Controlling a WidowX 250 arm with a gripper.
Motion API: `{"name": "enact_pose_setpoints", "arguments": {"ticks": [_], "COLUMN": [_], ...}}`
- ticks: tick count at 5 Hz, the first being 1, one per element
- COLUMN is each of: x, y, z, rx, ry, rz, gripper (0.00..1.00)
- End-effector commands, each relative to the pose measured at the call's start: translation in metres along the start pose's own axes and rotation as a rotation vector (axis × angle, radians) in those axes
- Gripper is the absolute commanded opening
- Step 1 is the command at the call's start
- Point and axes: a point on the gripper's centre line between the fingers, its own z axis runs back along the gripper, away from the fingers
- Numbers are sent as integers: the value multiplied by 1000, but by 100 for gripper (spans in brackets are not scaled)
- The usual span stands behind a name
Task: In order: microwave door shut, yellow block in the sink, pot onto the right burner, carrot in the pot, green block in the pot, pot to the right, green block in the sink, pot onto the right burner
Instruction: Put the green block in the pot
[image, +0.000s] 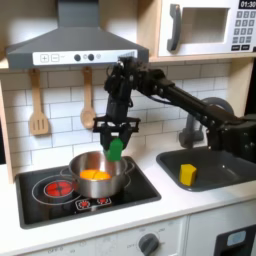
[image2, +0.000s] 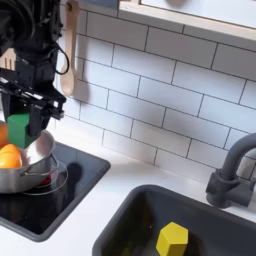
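Gripper (image: 116, 134) clamped on the small dark green block (image: 116, 148) above the shiny round steel pot (image: 97, 172).

The block hangs clear over the pot's two-o'clock rim; the orange toy carrot (image: 95, 175) lies inside. In the dark grey rectangular sink (image2: 215, 215), the small yellow block (image2: 172, 240) rests near eight o'clock.

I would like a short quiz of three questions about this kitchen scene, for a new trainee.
1. True or false: the microwave door is shut.
2. What lies in the sink? A) the carrot B) the yellow block C) a spoon
3. Fill in: the pincer holds the ____ block above the pot.

Key:
1. True.
2. B; the yellow block also shows in the basin in the second exterior view.
3. Green. The green block is between the fingers, just above the pot's rim, with the carrot inside the pot.
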Motion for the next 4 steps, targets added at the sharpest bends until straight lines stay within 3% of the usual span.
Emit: {"name": "enact_pose_setpoints", "arguments": {"ticks": [1, 2, 3, 4], "x": [5, 5, 2, 4], "y": [7, 8, 4, 1], "z": [-28, -33, -39, -30], "rx": [-15, -17, -44, -58], "ry": [27, 60, 74, 51], "rz": [13, 30, 25, 21], "gripper": [0, 100, 100, 100]}}
